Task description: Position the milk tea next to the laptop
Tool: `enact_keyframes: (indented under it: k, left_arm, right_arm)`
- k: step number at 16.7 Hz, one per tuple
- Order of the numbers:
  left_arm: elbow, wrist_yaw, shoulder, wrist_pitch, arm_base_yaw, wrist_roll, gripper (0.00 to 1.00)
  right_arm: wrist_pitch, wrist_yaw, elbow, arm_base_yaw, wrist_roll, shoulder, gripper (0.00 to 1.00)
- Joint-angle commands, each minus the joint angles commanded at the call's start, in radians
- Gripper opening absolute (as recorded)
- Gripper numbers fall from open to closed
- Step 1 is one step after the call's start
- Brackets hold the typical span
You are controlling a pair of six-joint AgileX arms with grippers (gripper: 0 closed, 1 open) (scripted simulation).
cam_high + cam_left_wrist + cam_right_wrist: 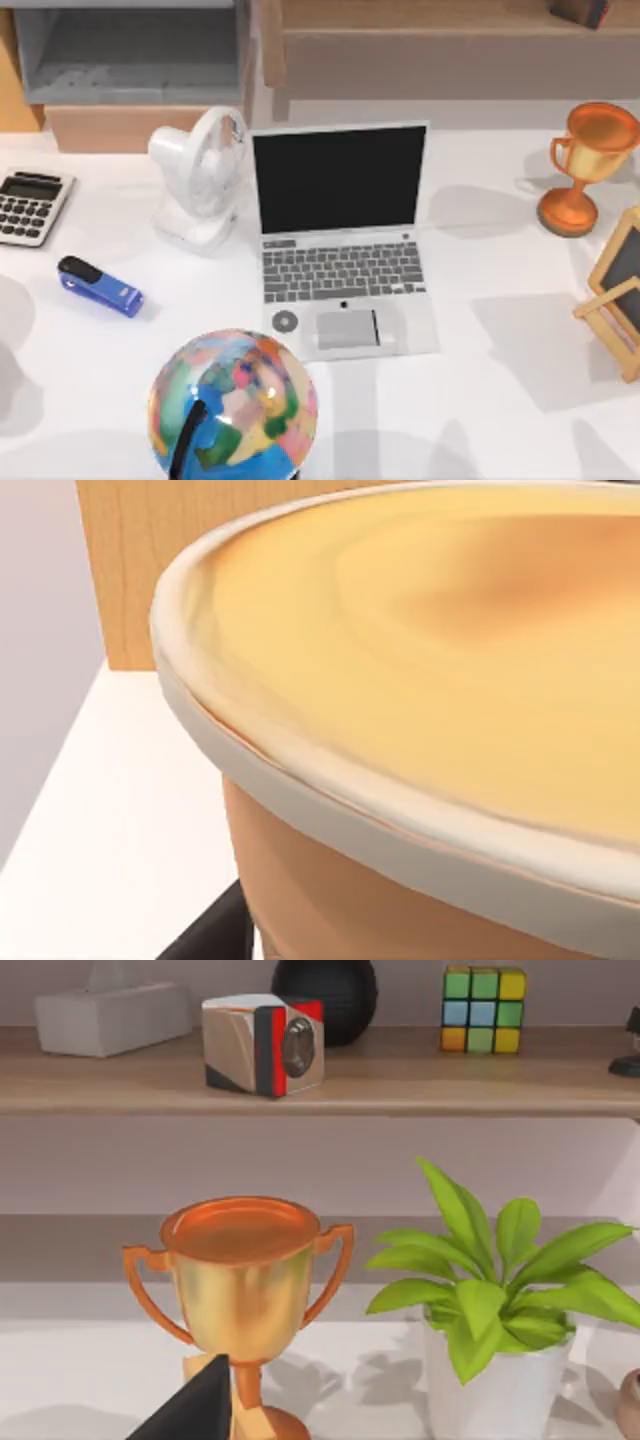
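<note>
The milk tea point(420, 680) is very close in the left wrist view, a tan-brown cup with a creamy yellow-beige top and a pale rim. A black part of my left gripper point(212, 932) lies against the cup's lower wall, above the white table near its edge. The laptop point(340, 240) lies open at the table's middle in the top view, with a black screen, grey keyboard, trackpad and a small round sticker. A dark part of my right gripper point(195, 1408) is in front of the orange trophy point(240, 1290).
Left of the laptop stand a white fan point(200, 180), a calculator point(30, 205) and a blue stapler point(98, 286). A globe point(232, 405) stands at the front. The trophy point(590, 165) and a wooden-framed board point(615, 290) are on the right. A potted plant point(490, 1300) is beside the trophy.
</note>
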Motion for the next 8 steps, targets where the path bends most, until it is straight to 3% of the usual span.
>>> enact_keyframes:
  k: [8]
  left_arm:
    - [0.022,-0.018,-0.032,0.009,-0.026,-0.004,0.00]
  right_arm:
    - [0.000,0.000,0.000,0.000,0.000,0.000,1.00]
